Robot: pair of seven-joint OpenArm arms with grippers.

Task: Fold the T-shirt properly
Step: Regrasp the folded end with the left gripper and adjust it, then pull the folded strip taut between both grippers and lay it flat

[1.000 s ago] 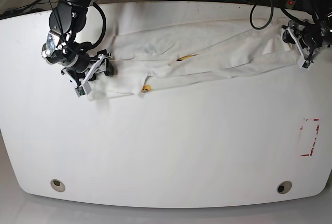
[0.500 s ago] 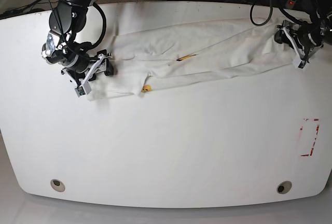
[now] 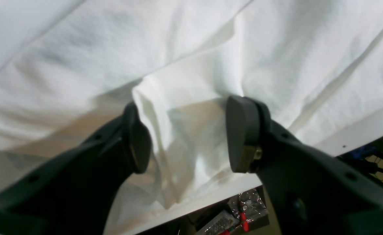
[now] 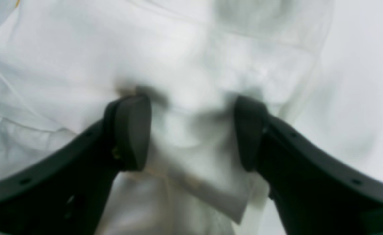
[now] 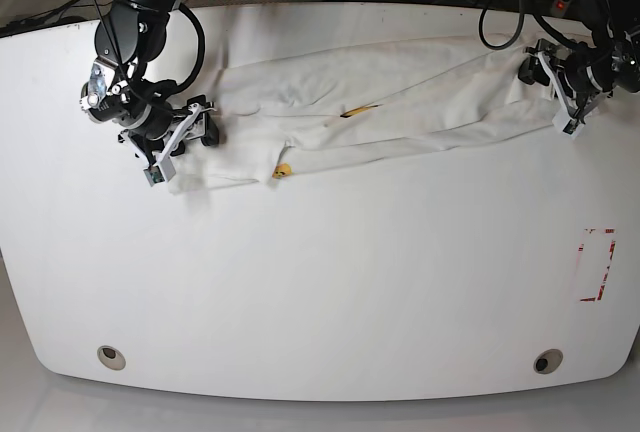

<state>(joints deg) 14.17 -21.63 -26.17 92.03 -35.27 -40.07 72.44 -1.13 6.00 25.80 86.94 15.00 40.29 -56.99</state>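
Observation:
The white T-shirt (image 5: pixel 400 92) lies stretched in a long band across the far part of the table, with small orange print spots (image 5: pixel 283 170) showing near its middle. My left gripper (image 5: pixel 540 82) is at the shirt's right end. In the left wrist view the left gripper (image 3: pixel 189 137) is open, and a raised fold of the T-shirt (image 3: pixel 184 98) lies between its fingers (image 3: pixel 240 133). My right gripper (image 5: pixel 205 122) is at the shirt's left end. In the blurred right wrist view the right gripper (image 4: pixel 191 133) is open and straddles a corner of the T-shirt (image 4: pixel 204 182).
The white table (image 5: pixel 320 282) has a red-marked rectangle (image 5: pixel 597 264) near its right edge and two round holes (image 5: pixel 112 356) (image 5: pixel 547 361) near the front. Cables run beyond the far edge. The table's edge (image 3: pixel 217 192) is close under the left gripper.
In the base view my left gripper has moved a little leftward over the cloth at the shirt's right end. The right arm and the shirt have stayed put.

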